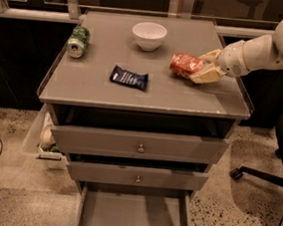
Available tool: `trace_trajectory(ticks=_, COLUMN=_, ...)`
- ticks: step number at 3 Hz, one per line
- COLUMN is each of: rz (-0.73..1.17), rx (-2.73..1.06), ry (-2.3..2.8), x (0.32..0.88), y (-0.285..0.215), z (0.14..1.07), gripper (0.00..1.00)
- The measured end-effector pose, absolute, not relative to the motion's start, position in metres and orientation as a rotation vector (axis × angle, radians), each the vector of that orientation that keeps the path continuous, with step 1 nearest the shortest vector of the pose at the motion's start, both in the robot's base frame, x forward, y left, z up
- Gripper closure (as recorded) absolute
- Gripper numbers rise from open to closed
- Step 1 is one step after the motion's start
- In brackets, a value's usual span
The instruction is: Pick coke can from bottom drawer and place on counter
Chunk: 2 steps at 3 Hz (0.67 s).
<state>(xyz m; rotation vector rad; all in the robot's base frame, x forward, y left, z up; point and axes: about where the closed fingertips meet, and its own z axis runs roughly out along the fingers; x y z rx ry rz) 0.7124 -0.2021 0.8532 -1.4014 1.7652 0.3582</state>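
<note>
Gripper over counter R side, fingers opening around coke can, can lying sideways.

You have one coke can, one green can, one bowl and one snack packet on one counter, three drawers below, one gripper at the coke can.

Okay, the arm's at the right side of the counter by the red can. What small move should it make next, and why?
Probably back the gripper off to the right, away from the coke can. The can already lies on its side on the counter, the gripper is at its right end, and the open bottom drawer shows no can, so the placing looks done.
</note>
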Motion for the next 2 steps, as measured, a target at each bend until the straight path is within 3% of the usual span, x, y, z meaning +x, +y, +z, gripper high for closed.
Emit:
trace_trajectory(ticks=1, rz=0.358, rx=-1.401, ry=1.765, x=0.7124, y=-0.2021, z=0.8532, gripper=0.12)
trace_trajectory(ticks=2, rz=0.358, rx=-1.401, ry=1.765, x=0.7124, y=-0.2021, z=0.8531, gripper=0.0)
